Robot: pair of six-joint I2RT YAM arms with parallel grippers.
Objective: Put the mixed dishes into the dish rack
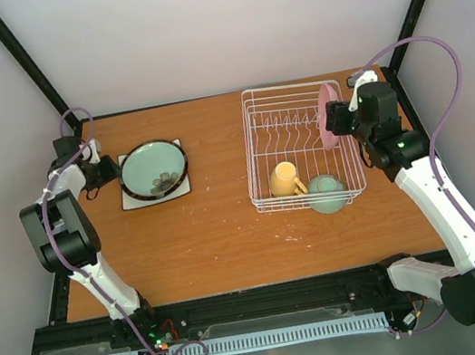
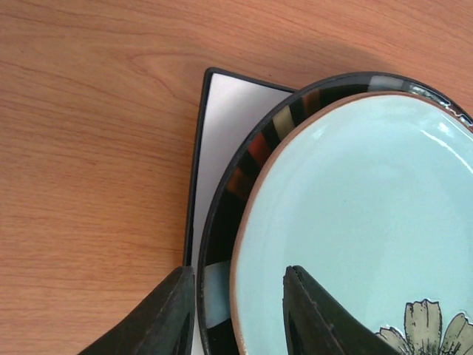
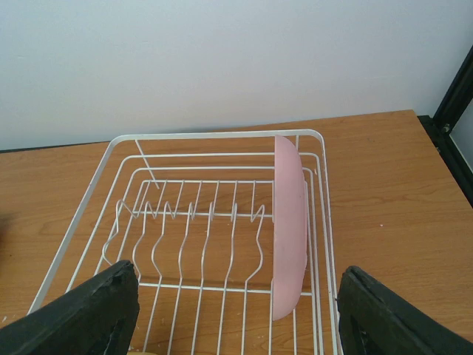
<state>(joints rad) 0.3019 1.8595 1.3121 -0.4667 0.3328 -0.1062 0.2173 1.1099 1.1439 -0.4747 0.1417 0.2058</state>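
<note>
Found the dish rack point(image 1: 288, 123) on the right half of the tabletop point(image 1: 220, 236). Saw the pink round plate point(image 1: 330, 115) standing on edge in the rack's far right part, close to the right wall and upright among the wires. Found the right hand point(image 3: 236, 296) spread wide on the near side of that plate and gripping nothing, with both fingers high up at the rack's right side. Saw no contact between either finger and the plate.

Noted the yellow handled mug point(image 1: 286, 178) in the rack's near left part, and the mint-green bowl point(image 1: 326, 192) just beside it at the near right corner, overlapping the near rim. Could not tell whether fully inside or resting on the rim.

Found the other three dishes stacked on the left of the tabletop, well apart from the rack: white square plate point(image 2: 222, 118) at the bottom, dark-rimmed round plate point(image 2: 251, 155) on it, mint-green round plate point(image 2: 355, 214) on top, printed with a flower. Saw the left hand point(image 2: 238, 296) open at the stack's left edge, straddling the rims of the two round plates, one finger point(image 2: 166, 318) outside them and the other above the mint-green surface. Could not tell whether touching either plate
</note>
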